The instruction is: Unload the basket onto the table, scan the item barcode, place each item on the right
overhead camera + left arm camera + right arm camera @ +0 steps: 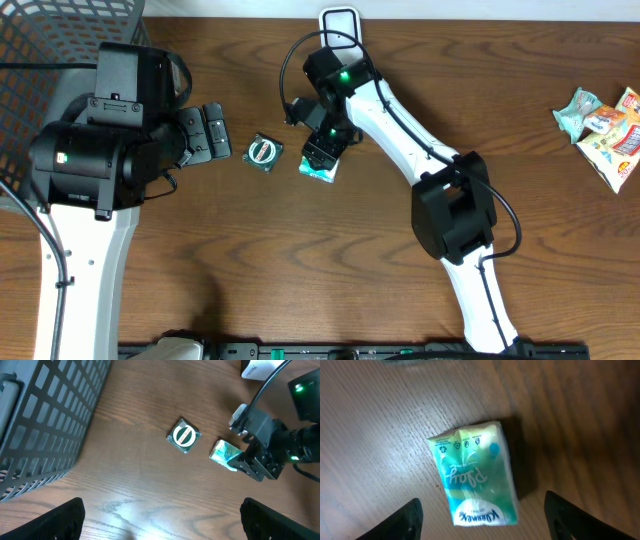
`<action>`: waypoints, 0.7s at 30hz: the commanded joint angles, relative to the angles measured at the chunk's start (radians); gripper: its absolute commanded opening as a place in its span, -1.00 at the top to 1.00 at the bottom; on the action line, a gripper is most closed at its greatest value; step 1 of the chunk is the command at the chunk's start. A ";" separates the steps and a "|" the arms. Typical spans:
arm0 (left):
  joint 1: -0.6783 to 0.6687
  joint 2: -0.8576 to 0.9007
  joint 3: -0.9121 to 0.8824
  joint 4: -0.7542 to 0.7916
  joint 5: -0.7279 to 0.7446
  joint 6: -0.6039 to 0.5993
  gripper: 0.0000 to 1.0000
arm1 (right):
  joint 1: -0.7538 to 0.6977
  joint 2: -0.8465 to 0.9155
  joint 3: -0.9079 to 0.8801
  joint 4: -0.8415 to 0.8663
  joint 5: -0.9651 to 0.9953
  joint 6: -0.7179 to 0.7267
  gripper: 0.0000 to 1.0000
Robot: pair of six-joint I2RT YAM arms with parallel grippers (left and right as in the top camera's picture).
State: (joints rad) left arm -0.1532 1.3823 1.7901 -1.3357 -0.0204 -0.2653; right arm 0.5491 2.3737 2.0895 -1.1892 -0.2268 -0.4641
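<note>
One dark wire basket is placed at the far left of the wooden table. Just right of it, the left gripper is held with its jaws spread wide and nothing between them. Next, a small square green packet marked with a round emblem is laid flat on the wood. It is close to a green-and-white tissue pack but not touching it. The tissue pack is laid flat on the table directly beneath the right gripper, whose fingers are parted on either side of the pack without touching it. A white object stands at the upper edge, beyond that gripper. At the far right, several snack packets are heaped together.
</note>
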 commanded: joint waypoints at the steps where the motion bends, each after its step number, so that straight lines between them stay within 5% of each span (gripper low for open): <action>1: 0.003 -0.002 -0.006 -0.004 0.006 -0.002 -0.95 | -0.021 -0.010 -0.058 0.029 -0.069 -0.039 -0.34; 4: 0.003 -0.002 -0.006 -0.004 0.006 -0.002 -0.96 | -0.038 -0.010 -0.098 0.051 -0.129 -0.039 -0.04; 14: 0.003 -0.002 -0.006 -0.004 0.006 -0.002 -0.95 | -0.090 -0.010 -0.206 0.092 -0.306 -0.037 0.16; 21: 0.003 -0.002 -0.006 -0.004 0.006 -0.002 -0.96 | -0.090 -0.010 -0.204 -0.013 -0.306 0.105 0.17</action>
State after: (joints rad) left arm -0.1532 1.3823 1.7901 -1.3361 -0.0204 -0.2653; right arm 0.4568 2.3737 1.8874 -1.1660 -0.5034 -0.4496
